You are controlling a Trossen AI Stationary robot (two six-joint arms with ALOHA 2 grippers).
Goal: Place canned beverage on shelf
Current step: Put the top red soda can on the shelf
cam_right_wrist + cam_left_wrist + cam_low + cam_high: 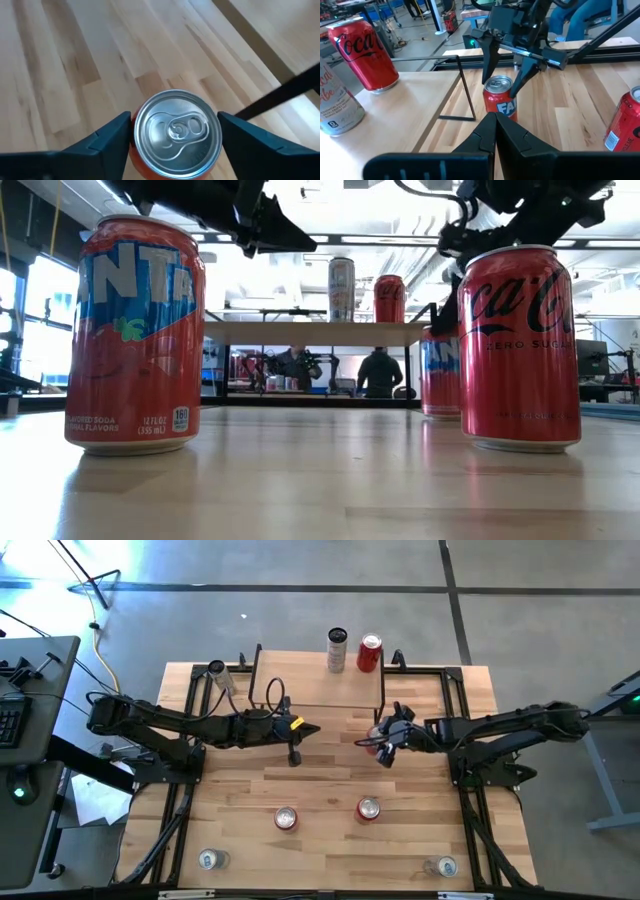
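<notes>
A red Fanta can (175, 132) stands upright on the table (330, 790) just in front of the shelf (315, 690); the right gripper (380, 747) straddles its top — fingers apart, not clamped; the left gripper (312, 729) waits nearby, fingers together.

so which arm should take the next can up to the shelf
The right one, likely. The right gripper already straddles a Fanta can beside the shelf, fingers open on either side. The left gripper is shut, holding nothing.
</notes>
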